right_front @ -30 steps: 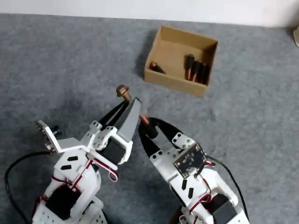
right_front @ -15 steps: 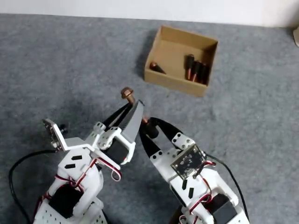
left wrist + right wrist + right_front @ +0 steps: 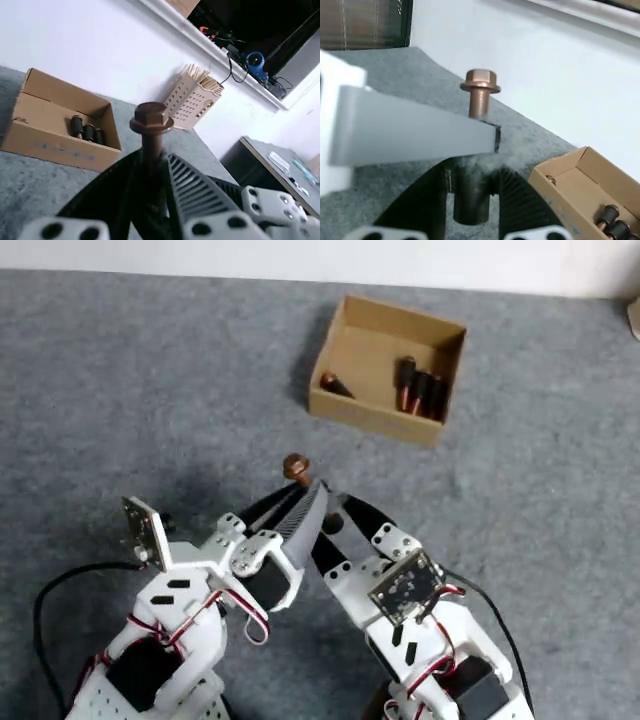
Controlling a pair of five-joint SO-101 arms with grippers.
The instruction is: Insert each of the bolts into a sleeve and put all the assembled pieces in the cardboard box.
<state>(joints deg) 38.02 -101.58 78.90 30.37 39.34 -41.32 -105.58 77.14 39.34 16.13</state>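
One bolt [image 3: 151, 120] between left fingers [image 3: 195, 190], above sleeve [image 3: 470, 200]

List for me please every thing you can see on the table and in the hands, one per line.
cardboard box: one, brown, far side of the table
assembled pieces: four, dark with copper, inside the box
bolt: one, copper, in the left hand
sleeve: one, dark, in the right hand
table: one, grey carpet cover
left hand: one, black and grey, shut on the bolt
right hand: one, black, shut on the sleeve
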